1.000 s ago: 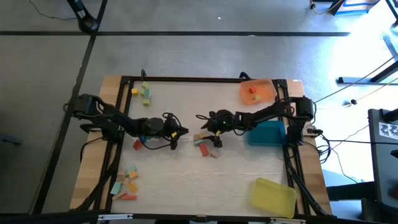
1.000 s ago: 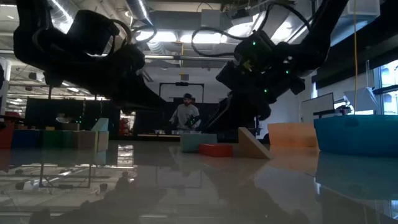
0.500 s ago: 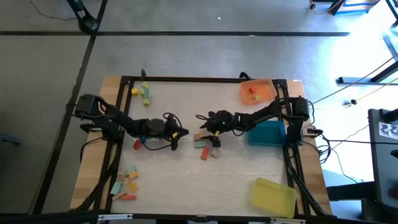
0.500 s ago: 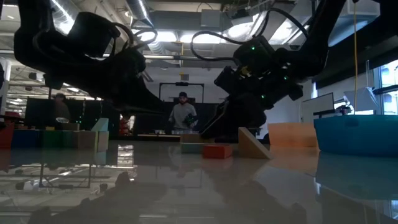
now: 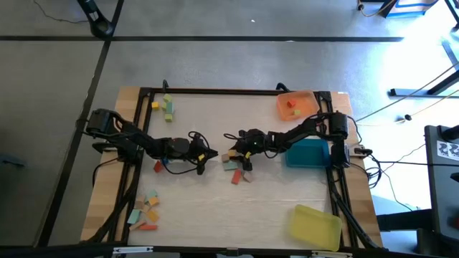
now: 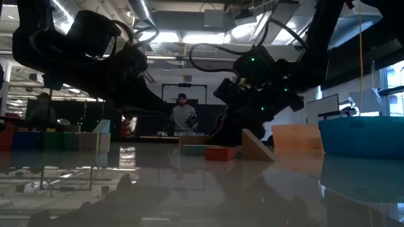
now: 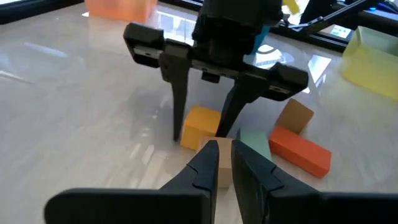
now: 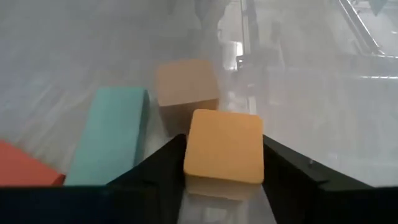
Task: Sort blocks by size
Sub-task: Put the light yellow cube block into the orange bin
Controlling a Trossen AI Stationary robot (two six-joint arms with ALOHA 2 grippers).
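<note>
Right hand [image 5: 231,153] pinching an orange block [image 8: 224,147] at mid-desk [image 5: 215,197].
A tan block [image 8: 185,90] and teal block [image 8: 111,135] are lying just beyond its fingers; the left hand [image 7: 224,167], pressed together, is hovering opposite it.

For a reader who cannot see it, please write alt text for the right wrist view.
The right tool has its two dark fingers on either side of an orange block on the table. Just beyond lie a tan block, a teal bar and a red block's corner.
</note>
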